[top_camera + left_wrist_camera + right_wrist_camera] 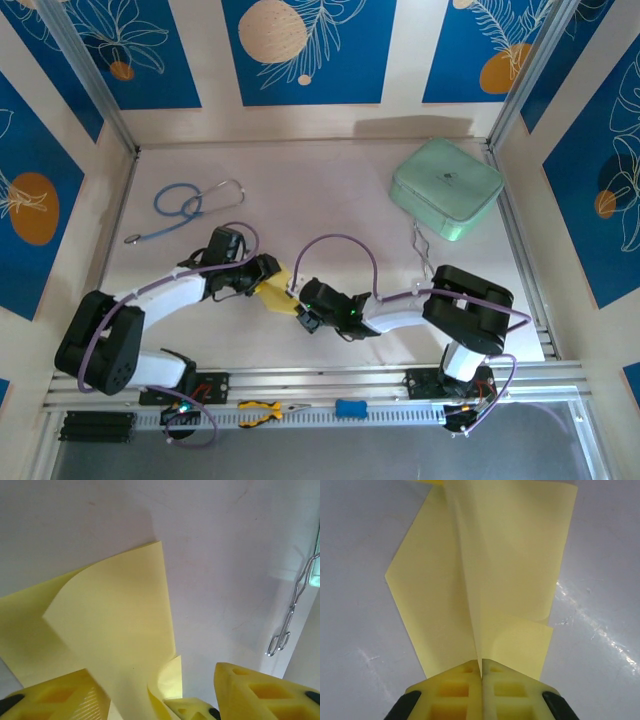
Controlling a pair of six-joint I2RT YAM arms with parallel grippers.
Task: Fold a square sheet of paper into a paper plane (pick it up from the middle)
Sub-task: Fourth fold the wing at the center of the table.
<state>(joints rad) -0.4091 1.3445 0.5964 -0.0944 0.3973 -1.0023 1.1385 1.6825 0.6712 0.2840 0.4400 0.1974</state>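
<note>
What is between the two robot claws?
The square sheet of paper, partly folded, bridges the left gripper and right gripper in the top view; the right one pinches it.

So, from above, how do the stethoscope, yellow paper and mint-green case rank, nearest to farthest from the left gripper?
1. Yellow paper, right at the left gripper.
2. Stethoscope, back left.
3. Mint-green case, back right.

Bright even overhead light, soft shadows; glare streak on table (600, 630), rt wrist view.
</note>
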